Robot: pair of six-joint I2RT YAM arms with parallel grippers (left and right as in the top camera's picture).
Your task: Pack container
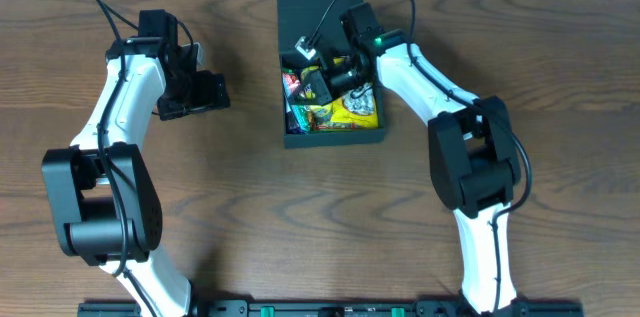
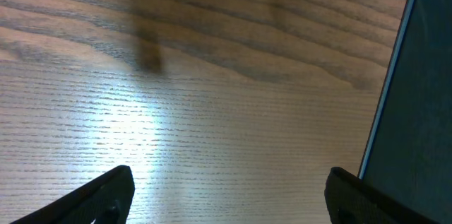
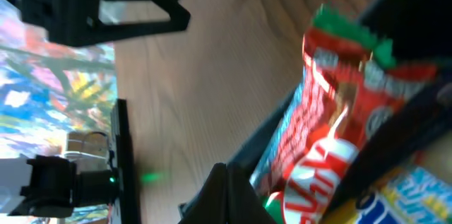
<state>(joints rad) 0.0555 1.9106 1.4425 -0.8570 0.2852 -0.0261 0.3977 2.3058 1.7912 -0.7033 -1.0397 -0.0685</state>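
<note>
We are judging that the packing is far along. The container is sitting at the far middle of the table, with its flap lid lying open toward the far edge, and it is already holding a jumble of snack packets. We are seeing a yellow packet toward its right side, a red packet against its left wall, and bits of green and blue between them. How many there are in all we cannot tell. No packet is showing outside the container in the overhead view.

The right hand is reaching down among the packets with its fingers together. The wrist view is coming through blurred, so we cannot tell whether a thin packet edge is pinched between them. The left hand is hovering over bare table to the left of the container, near it but not touching, fingers spread apart and holding nothing.

As we are reading it, the next move is calling for the right hand to lift clear without dragging anything out. The lid is then needing to be swung over and pressed shut, and the left hand is sitting well placed to steady the wall.
</note>
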